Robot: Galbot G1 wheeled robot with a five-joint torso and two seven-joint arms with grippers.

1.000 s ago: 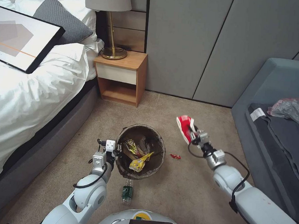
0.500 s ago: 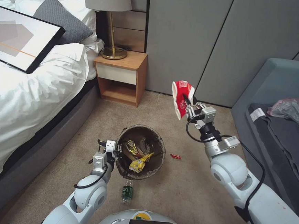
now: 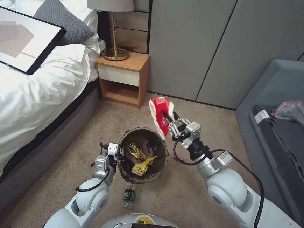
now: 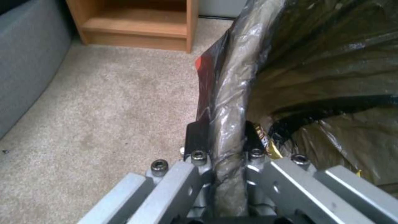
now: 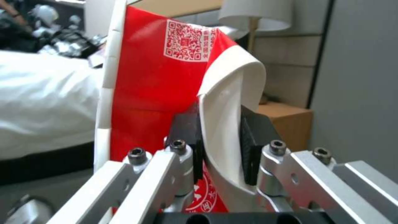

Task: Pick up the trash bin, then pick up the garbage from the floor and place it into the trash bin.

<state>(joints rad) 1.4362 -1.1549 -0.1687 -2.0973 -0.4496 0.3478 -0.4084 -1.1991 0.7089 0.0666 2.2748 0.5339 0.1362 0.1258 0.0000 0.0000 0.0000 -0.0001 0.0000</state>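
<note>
The trash bin, a round bucket with a dark liner, sits low over the carpet, and my left gripper is shut on its near-left rim. The left wrist view shows the fingers of the left gripper pinching the bag-covered rim. A yellow wrapper and other litter lie inside. My right gripper is shut on a crushed red-and-white noodle cup, held in the air just above the bin's far right rim. In the right wrist view the right gripper clamps the cup's white wall. A green-labelled bottle lies on the floor near my base. A small red wrapper lies right of the bin, partly behind my right arm's cable.
A wooden nightstand with a lamp stands at the back wall. The bed, carrying a framed picture, runs along the left. A grey sofa with a grey plastic bag is on the right. Open carpet lies between.
My right gripper lifted the noodle cup from beside the bin, then swung it left to the bin's far rim. The left arm and bin stayed put.
</note>
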